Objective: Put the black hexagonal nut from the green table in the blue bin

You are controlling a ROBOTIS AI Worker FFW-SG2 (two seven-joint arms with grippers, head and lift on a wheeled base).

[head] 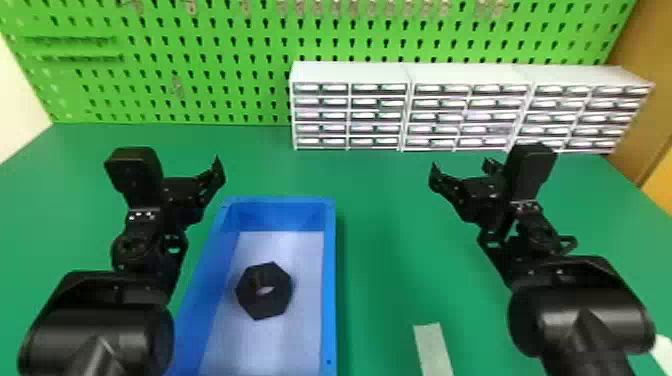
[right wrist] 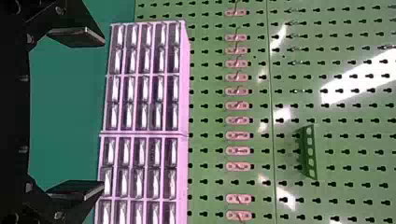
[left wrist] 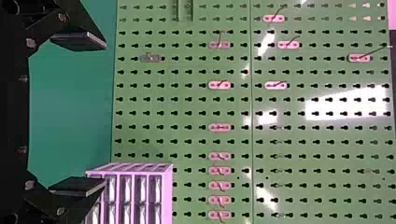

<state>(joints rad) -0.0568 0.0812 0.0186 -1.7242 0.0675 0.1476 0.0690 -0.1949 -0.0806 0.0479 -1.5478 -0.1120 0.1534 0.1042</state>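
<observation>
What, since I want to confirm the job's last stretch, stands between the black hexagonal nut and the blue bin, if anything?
Nothing visible does: the black hexagonal nut lies inside the blue bin, on its pale floor, within the walls.

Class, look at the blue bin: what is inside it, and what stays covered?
The black hexagonal nut lies on the pale floor of the blue bin. The nut covers the floor beneath it, so that patch cannot be seen.

Pegboard (head: pixel 207 75): green, upright behind;
Hooks (right wrist: pixel 237 106): mounted on it;
Drawer cabinets (head: pixel 350 73): white, side by side;
Strip (head: pixel 434 350): pale, flat, front right
</observation>
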